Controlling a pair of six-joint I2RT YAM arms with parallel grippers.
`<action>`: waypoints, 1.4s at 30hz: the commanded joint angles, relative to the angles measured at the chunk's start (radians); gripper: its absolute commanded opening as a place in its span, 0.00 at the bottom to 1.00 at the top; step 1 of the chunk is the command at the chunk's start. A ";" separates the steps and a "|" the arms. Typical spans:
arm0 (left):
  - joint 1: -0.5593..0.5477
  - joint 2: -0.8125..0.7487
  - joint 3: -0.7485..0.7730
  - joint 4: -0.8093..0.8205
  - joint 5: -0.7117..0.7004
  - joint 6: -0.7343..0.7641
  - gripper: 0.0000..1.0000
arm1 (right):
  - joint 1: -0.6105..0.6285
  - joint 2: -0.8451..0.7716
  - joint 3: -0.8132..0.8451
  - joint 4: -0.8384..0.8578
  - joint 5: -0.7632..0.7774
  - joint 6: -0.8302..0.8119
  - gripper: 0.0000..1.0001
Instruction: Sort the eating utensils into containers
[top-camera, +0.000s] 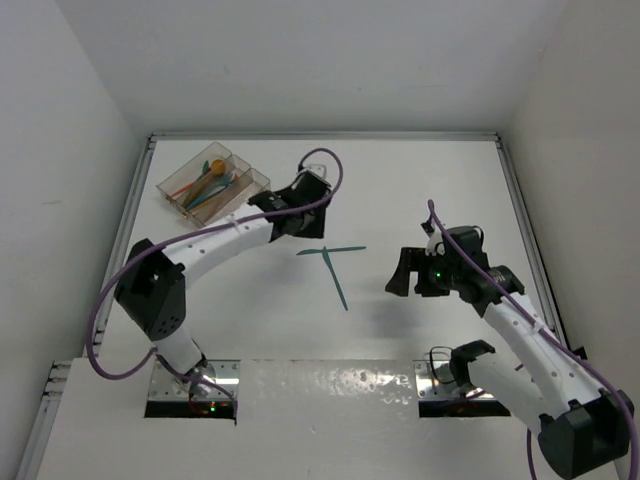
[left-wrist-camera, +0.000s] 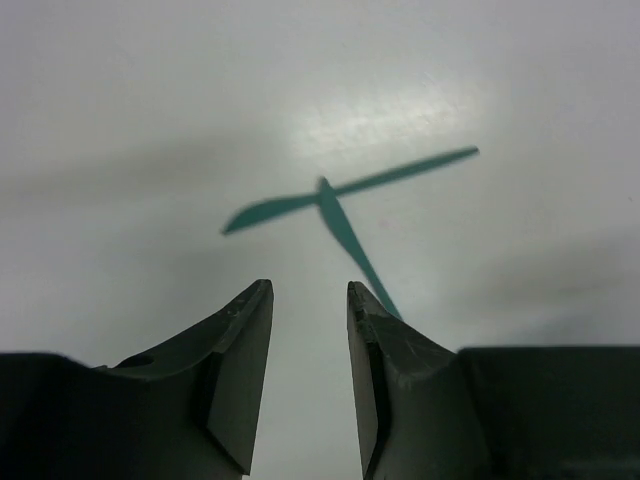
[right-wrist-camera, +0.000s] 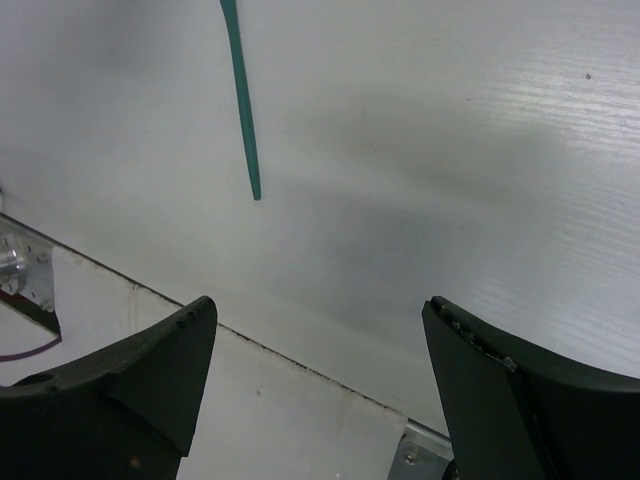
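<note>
Two teal utensils lie crossed in a T on the table: one (top-camera: 337, 250) runs left to right, the other (top-camera: 336, 279) runs toward me. Both show in the left wrist view (left-wrist-camera: 350, 185), (left-wrist-camera: 352, 245). The clear three-compartment tray (top-camera: 178, 183) at the back left holds several orange and teal utensils (top-camera: 212, 180). My left gripper (top-camera: 290, 222) hovers between tray and T, open and empty (left-wrist-camera: 310, 300). My right gripper (top-camera: 405, 275) is wide open and empty, right of the T; its view shows one teal handle (right-wrist-camera: 242, 100).
White walls enclose the table on three sides. A metal rail (top-camera: 130, 215) runs along the left edge just beside the tray. The arm base plates (top-camera: 190, 385) sit at the near edge.
</note>
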 joint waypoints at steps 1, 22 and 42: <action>-0.039 0.045 -0.029 -0.042 0.003 -0.282 0.34 | 0.003 -0.031 0.019 -0.010 0.013 0.001 0.83; -0.274 0.330 -0.013 -0.085 0.034 -0.839 0.36 | 0.003 -0.162 -0.015 -0.085 -0.023 -0.027 0.83; -0.265 0.389 0.056 -0.312 -0.156 -0.779 0.00 | 0.003 -0.202 -0.029 -0.097 -0.027 -0.035 0.84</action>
